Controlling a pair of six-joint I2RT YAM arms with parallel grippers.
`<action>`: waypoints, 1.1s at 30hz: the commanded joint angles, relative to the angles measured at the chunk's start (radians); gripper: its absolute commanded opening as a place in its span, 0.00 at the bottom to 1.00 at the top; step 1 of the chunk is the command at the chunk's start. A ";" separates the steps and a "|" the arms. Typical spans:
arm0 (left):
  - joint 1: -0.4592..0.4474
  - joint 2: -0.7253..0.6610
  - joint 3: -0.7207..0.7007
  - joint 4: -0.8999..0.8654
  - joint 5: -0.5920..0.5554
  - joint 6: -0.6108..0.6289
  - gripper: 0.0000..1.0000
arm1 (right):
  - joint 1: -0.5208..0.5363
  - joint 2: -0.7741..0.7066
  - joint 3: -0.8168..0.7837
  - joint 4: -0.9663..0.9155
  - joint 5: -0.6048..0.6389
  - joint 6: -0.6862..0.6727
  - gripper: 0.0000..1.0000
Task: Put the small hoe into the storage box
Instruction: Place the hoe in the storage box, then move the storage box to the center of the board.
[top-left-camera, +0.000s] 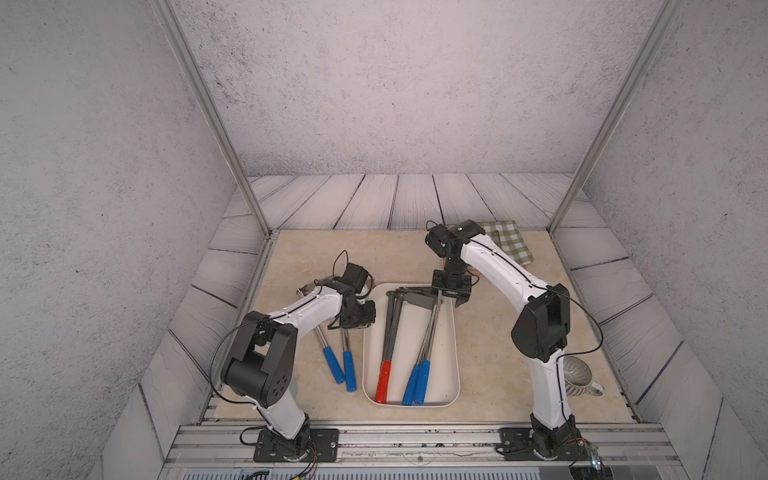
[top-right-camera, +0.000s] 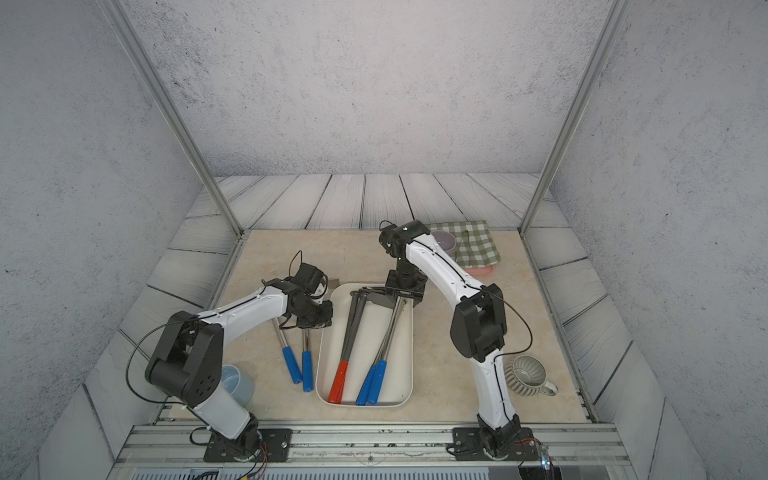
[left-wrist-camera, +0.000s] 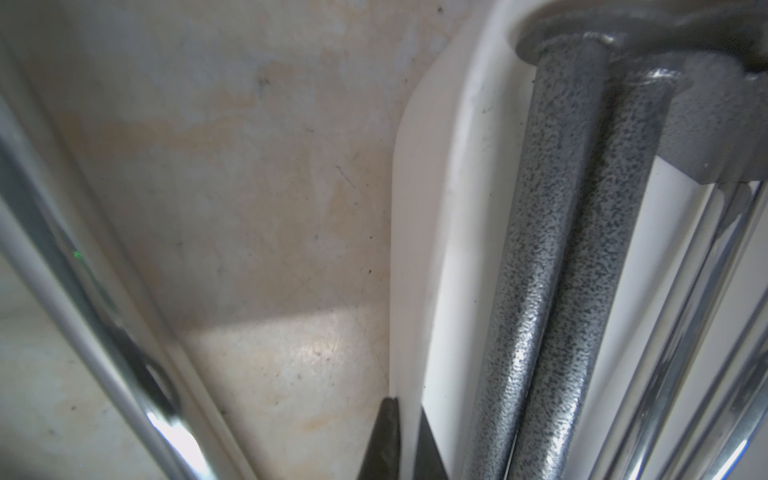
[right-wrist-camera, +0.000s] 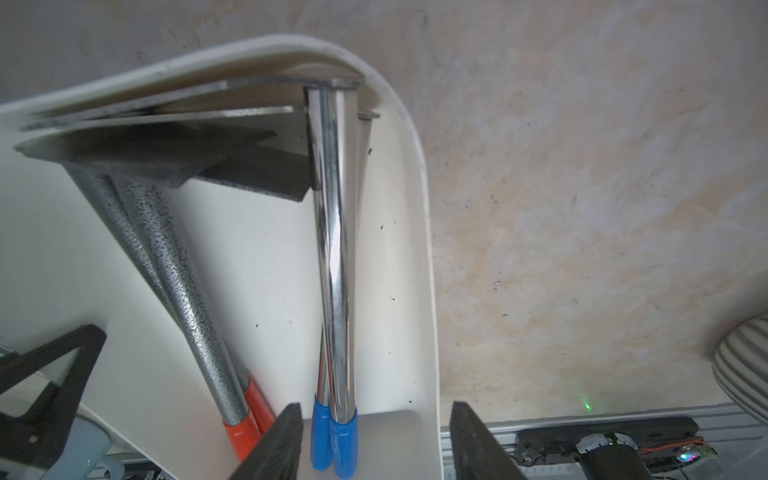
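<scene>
Two right fingers (right-wrist-camera: 282, 444) spread, empty, small hoe (right-wrist-camera: 332, 249) between them, inside storage box (right-wrist-camera: 428, 291)

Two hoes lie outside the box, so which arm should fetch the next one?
Left, probably. The left claw grips the box's left rim, close to the blue-handled hoes on the table; the right claw is over the storage box.

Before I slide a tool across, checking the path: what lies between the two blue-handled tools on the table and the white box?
Only bare table, seen in the left wrist view between a tool's shaft and the box's rim.
</scene>
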 joint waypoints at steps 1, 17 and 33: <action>0.000 0.005 0.027 -0.010 0.009 -0.041 0.01 | -0.029 -0.060 -0.044 -0.048 0.051 -0.029 0.59; -0.051 0.058 0.084 -0.004 -0.011 -0.137 0.00 | -0.131 -0.230 -0.326 0.044 0.045 -0.083 0.60; -0.107 0.134 0.195 -0.006 -0.028 -0.200 0.00 | -0.175 -0.291 -0.397 0.060 0.040 -0.111 0.60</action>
